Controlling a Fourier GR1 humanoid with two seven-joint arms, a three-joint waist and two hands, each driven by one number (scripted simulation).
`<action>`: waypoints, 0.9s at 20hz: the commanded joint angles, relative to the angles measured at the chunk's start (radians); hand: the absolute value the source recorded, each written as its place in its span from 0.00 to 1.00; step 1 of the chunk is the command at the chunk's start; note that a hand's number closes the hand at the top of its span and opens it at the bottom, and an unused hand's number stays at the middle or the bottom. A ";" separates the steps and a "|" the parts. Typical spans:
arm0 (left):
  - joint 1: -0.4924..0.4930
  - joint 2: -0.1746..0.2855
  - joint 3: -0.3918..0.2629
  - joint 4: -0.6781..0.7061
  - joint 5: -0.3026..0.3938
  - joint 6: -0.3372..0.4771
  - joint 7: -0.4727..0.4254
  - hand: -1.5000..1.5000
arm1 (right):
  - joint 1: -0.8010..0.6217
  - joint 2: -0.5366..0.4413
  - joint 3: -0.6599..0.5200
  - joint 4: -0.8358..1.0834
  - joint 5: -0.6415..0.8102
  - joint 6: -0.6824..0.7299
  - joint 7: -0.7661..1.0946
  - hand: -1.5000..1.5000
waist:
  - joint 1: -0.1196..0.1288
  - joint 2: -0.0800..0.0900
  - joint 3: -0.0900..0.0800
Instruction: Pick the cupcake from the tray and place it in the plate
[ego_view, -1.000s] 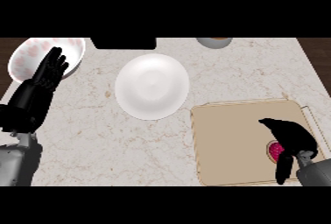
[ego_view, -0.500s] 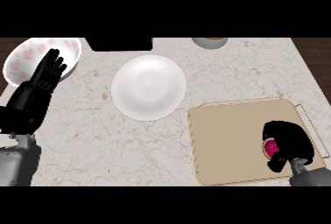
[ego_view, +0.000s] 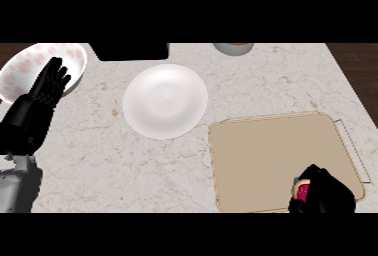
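At the tray's (ego_view: 273, 155) near right corner, your right hand (ego_view: 328, 192) curls round the cupcake (ego_view: 301, 190). Your plate (ego_view: 164, 100) lies well apart, ahead and leftward; your left hand (ego_view: 40, 102) rests spread.

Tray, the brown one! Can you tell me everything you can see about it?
The tray is a tan, squarish board with rounded corners and a thin raised rim. It looks like wood or cardboard. It lies flat on the marble counter at the view's lower right, to the right of the white plate and nearer than it. Most of it is bare. In its near right corner sits the cupcake, only a pink sliver showing, because the right robot hand curls round it.
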 joint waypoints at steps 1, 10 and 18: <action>0.005 0.004 0.005 -0.008 0.015 -0.020 -0.002 0.50 | 0.116 0.108 0.160 -0.219 0.172 -0.018 0.170 1.00 | 0.023 0.009 0.008; -0.088 0.028 0.018 0.010 0.052 -0.056 0.062 0.50 | -0.157 0.254 0.397 -0.299 0.339 -0.026 0.168 1.00 | 0.055 0.017 0.010; -0.019 -0.038 -0.039 -0.023 -0.035 -0.008 -0.003 0.50 | -0.544 0.257 0.385 -0.135 0.148 -0.006 0.310 1.00 | 0.070 0.020 0.010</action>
